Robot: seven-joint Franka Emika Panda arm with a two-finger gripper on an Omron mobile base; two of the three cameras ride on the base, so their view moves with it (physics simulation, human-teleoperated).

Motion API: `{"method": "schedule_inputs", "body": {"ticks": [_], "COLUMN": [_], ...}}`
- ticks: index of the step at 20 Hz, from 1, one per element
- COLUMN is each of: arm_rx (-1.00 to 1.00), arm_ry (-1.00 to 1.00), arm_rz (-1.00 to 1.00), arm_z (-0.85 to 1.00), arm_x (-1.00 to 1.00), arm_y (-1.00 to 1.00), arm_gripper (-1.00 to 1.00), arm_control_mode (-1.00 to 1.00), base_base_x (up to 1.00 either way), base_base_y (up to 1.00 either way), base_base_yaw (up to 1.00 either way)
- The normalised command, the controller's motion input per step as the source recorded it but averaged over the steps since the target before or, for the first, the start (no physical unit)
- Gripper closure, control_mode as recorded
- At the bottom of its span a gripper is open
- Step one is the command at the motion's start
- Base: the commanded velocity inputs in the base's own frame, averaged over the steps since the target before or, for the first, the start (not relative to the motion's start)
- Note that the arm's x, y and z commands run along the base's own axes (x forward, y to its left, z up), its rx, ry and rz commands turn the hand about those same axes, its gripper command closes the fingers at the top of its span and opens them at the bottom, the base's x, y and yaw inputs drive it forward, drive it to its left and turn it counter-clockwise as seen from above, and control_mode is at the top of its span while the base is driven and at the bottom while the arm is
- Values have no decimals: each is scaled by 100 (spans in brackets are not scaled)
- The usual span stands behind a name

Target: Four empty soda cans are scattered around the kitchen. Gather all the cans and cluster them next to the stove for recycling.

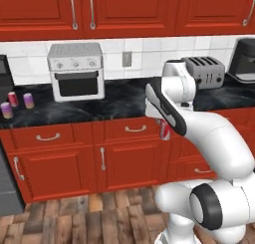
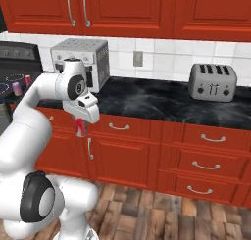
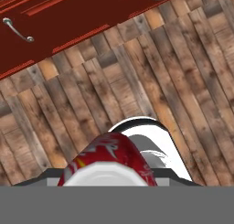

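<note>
My gripper [image 1: 164, 124] [image 2: 81, 122] points down in front of the red lower cabinets, shut on a red soda can [image 1: 164, 131] [image 2: 81, 130]. In the hand view that can [image 3: 109, 159] sits close at the bottom, its silvery top toward the camera and the wood floor below it. Three more soda cans [image 1: 12, 98] [image 1: 28, 100] [image 1: 6, 109] stand together on the black counter at far left, beside the stove [image 1: 7, 188]. The right base view shows the stove's black back panel [image 2: 17, 50] at the left edge, with cans [image 2: 18, 88] [image 2: 28, 80] next to it.
A silver toaster oven [image 1: 75, 71] [image 2: 81, 60] stands on the counter right of the cans. A four-slot toaster [image 1: 203, 70] [image 2: 213, 81] sits further right, then a black appliance [image 1: 244, 61]. Red upper cabinets [image 1: 124, 11] hang above; wood floor [image 1: 99, 218] lies below.
</note>
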Motion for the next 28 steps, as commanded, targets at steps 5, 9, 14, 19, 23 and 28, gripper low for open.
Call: {"method": "schedule_inputs", "body": {"ticks": [5, 9, 14, 19, 23, 28], "arm_rx": [0, 0, 0, 0, 0, 0], "arm_ry": [0, 0, 0, 0, 0, 0], "arm_rz": [0, 0, 0, 0, 0, 0], "arm_z": [0, 0, 0, 0, 0, 0], "arm_x": [0, 0, 0, 0, 0, 0], "arm_y": [0, 0, 0, 0, 0, 0], "arm_gripper": [100, 100, 100, 100, 100, 100], "arm_control_mode": [100, 100, 100, 100, 100, 100], "base_base_x": [25, 26, 28, 26, 19, 20], "base_base_y": [64, 62, 59, 57, 53, 51], "base_base_yaw": [0, 0, 0, 0, 0, 0]}}
